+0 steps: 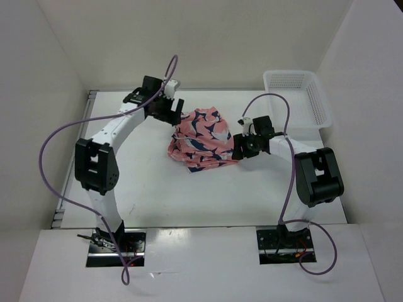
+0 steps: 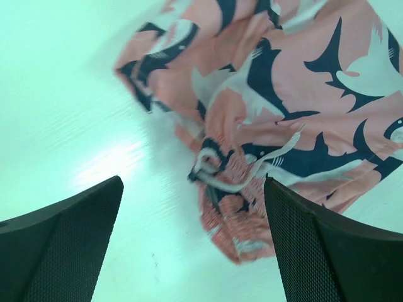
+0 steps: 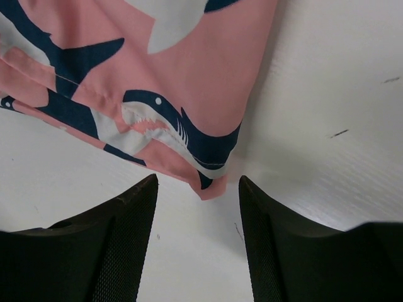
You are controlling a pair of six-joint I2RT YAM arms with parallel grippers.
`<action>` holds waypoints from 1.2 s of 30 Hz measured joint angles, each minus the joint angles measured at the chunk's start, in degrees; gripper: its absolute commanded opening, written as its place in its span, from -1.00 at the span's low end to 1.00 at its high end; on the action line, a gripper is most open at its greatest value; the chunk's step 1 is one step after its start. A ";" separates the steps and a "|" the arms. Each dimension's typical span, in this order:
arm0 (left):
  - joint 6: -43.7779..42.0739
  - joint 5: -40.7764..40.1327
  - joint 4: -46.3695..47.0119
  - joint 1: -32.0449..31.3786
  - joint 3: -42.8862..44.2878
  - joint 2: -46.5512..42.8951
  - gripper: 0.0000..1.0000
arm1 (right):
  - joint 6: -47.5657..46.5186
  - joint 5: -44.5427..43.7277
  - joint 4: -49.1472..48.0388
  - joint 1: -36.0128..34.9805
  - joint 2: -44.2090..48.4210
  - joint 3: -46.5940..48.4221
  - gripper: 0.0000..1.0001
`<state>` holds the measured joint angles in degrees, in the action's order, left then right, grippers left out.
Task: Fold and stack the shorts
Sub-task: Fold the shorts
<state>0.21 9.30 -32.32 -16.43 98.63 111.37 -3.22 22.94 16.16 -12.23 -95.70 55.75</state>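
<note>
**Arm bases near, shorts heaped mid-table, both grippers empty**

From the top view, the 2 arms are bolted at the near edge and reach toward the far half of the table [image 1: 157,189]. The shorts [image 1: 200,139] lie there in 1 loose, crumpled heap, not yet folded. The left gripper [image 1: 171,116] sits at the heap's far-left edge and the right gripper [image 1: 242,148] at its right edge. From this height I cannot tell whether either touches the cloth. A white mesh basket [image 1: 318,104] stands at the far right, apart from the shorts.

On the left wrist view, the fingers [image 2: 69,245] stand spread wide and hold nothing. Beyond the gap lies the gathered waistband [image 2: 236,220], with its white drawstring [image 2: 249,179] looped loose on top.

On the right wrist view, the fingers [image 3: 119,245] stand partly apart, also pinching nothing. A hem corner [image 3: 211,182] lies flat on the table just beyond the gap.

The fabric looks thin, soft and light. It should drape and sag when lifted and slide easily on the smooth table, and nothing about it is fragile. The thicker waistband looks like the surest hold for the left side. The hem corner suits the right, if every layer is taken together. The loose drawstring could snag a finger.
</note>
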 measured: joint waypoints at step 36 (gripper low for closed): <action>0.00 -2.62 1.53 10.36 -13.68 -13.44 0.98 | 15.28 4.55 -1.11 -8.52 6.16 -8.79 0.50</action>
<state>0.21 6.68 -30.79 -6.07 84.95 97.93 12.05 27.49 15.05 -20.75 -89.54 46.96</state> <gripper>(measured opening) 0.992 0.643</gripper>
